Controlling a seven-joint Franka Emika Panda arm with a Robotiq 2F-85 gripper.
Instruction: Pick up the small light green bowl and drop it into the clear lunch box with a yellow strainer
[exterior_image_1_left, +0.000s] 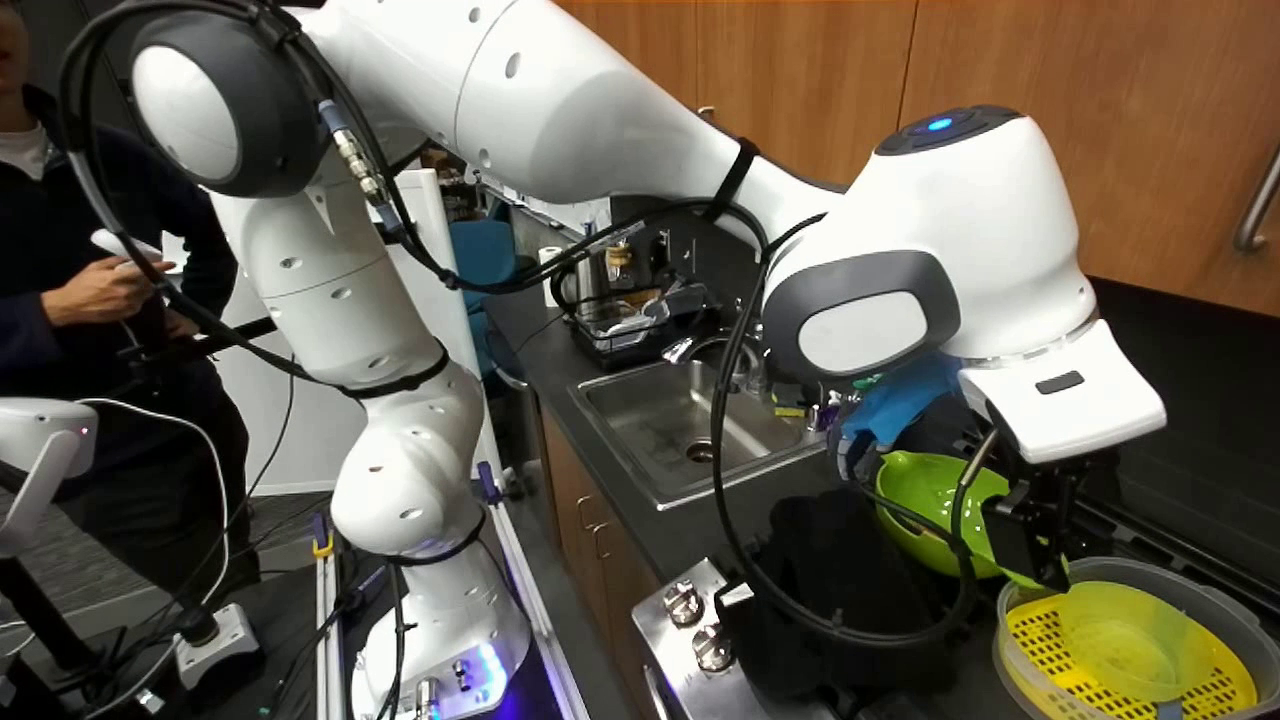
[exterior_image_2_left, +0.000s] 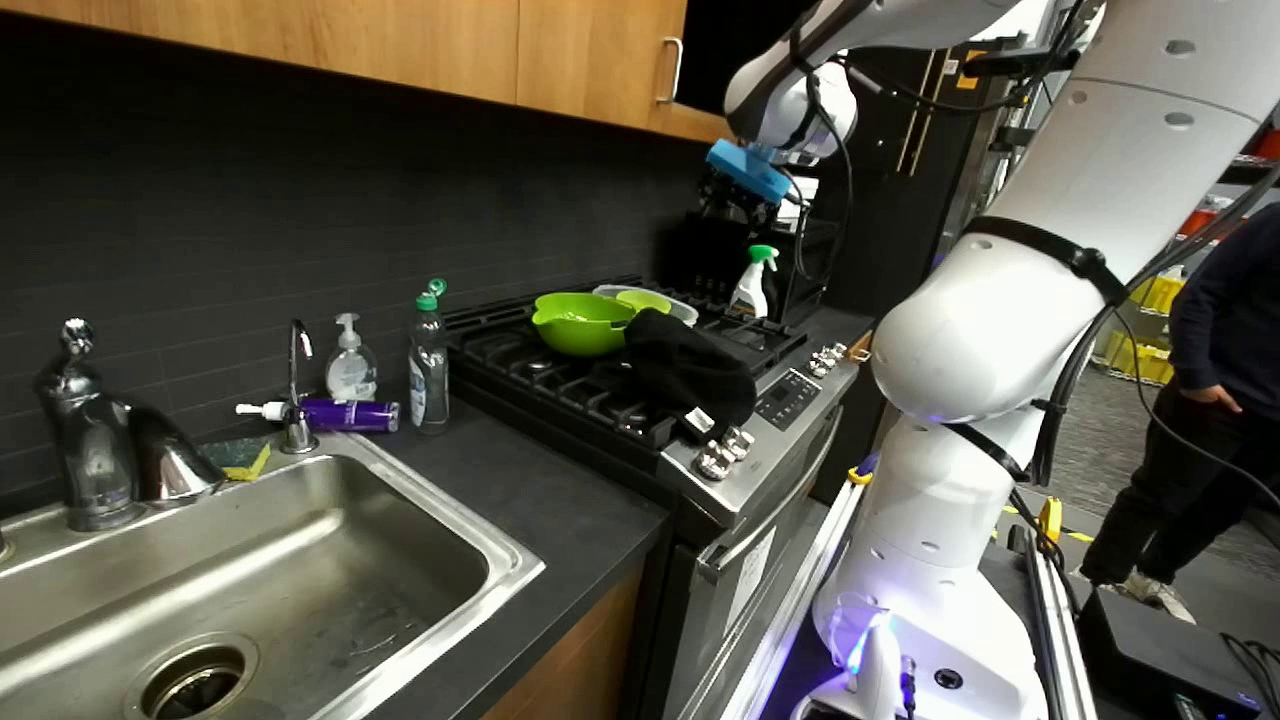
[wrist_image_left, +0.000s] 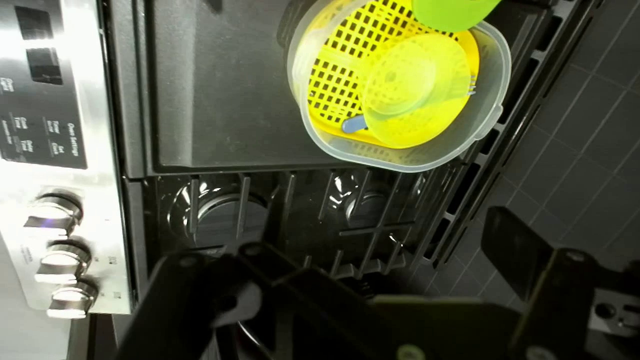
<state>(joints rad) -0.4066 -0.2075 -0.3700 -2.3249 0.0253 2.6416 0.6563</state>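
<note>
Below the jaws and off to one side, the small translucent light green bowl (wrist_image_left: 416, 91) rests in the perforated yellow strainer (wrist_image_left: 346, 47) inside the clear plastic lunch box (wrist_image_left: 395, 163). Jaws spread wide, well apart from the bowl.

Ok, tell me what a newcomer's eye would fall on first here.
Probably the white robot arm, spanning an exterior view. Next, the wrist view's vivid yellow strainer inside the clear lunch box, with a small light green bowl resting in it. Then the bright green bowl on the stove.
</note>
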